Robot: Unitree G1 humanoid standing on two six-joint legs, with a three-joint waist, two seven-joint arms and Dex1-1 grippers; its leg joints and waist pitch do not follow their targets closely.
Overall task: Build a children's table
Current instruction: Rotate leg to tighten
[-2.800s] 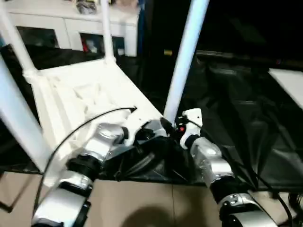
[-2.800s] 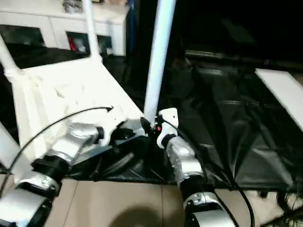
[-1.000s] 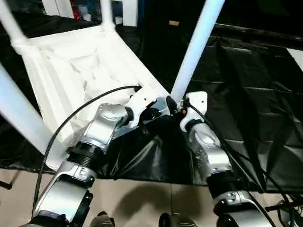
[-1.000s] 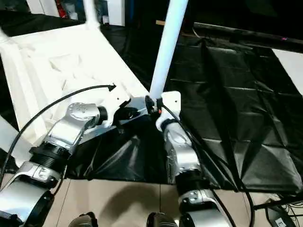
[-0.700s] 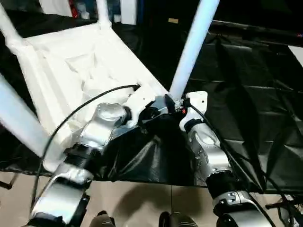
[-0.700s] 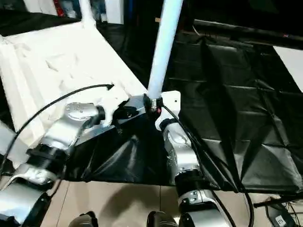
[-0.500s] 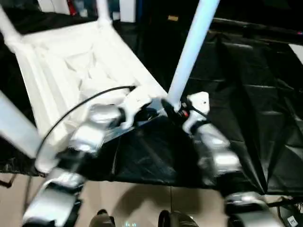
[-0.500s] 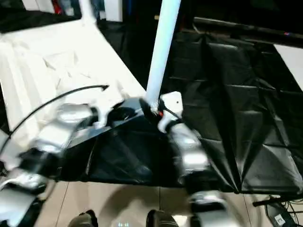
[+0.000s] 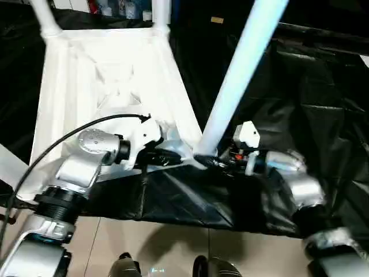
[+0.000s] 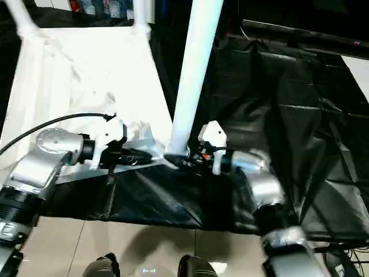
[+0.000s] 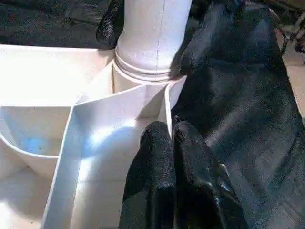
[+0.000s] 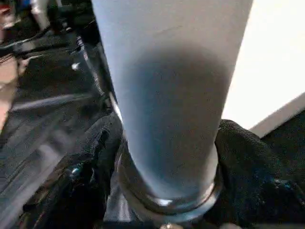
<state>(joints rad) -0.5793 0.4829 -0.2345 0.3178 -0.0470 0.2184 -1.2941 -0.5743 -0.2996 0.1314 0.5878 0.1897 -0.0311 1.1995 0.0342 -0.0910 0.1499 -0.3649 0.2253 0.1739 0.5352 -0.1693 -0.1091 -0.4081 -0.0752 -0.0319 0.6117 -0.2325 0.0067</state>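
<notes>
Children's table: white plastic, lying upside down so its ribbed underside faces up; it fills the upper left and centre of the head views, resting on the black sheet.
Black sheet: wrinkled dark plastic covering the surface under the table; it spreads across the right half of the head views and along the near edge.
Floor: beige tiles along the bottom of the head views.
Near right leg: long white tapered tube standing in the table's near right corner socket, rising steeply toward the top of the frame, right of centre.
Far legs: one stands in the far left corner at upper left, another in the far right corner at top centre; both are cut off by the top edge.
Near left leg: a white sliver at the left edge of the left eye view.
Left hand: lower centre-left of the head views, black fingers pressed together and closed, pinching the table's thin near rim just beside the corner socket.
Right hand: lower centre of the head views, at the foot of the near right leg; a black finger sits on each side of the tube, close against it where it meets the socket, the hand spread about as wide as the tube.
</notes>
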